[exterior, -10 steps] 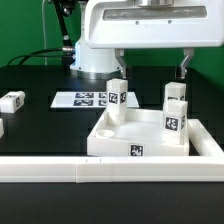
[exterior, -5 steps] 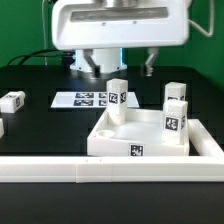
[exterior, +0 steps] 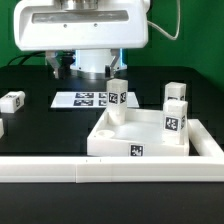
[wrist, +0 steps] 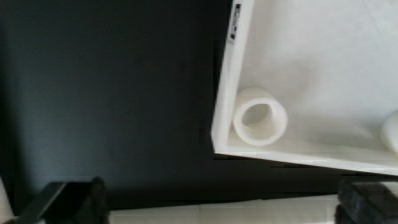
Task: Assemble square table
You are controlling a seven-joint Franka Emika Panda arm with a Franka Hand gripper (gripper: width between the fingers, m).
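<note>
The square table slab (exterior: 150, 140) lies at the exterior view's right with its tagged side facing the camera. Three white tagged legs stand upright in its corners (exterior: 118, 93) (exterior: 176, 96) (exterior: 174, 119). The near-left corner socket (wrist: 263, 120) is empty and shows in the wrist view beside the slab's rim (wrist: 228, 110). A loose leg (exterior: 12, 100) lies on the black table at the left. My gripper (exterior: 83, 68) hangs high above the front rail near the slab's near-left corner, left of the far-left leg, open and empty. Its fingers stand wide apart in the wrist view (wrist: 222, 203).
The marker board (exterior: 85, 99) lies flat behind the slab. The long white L-shaped border rail (exterior: 100, 170) runs along the front and up the right side. Another white piece (exterior: 2, 128) shows at the left edge. A white strip (wrist: 214, 195) lies between the fingertips.
My gripper has moved steadily toward the exterior view's left, along the front rail from the slab's right part to its near-left corner. It stays open. The parts have not moved.
</note>
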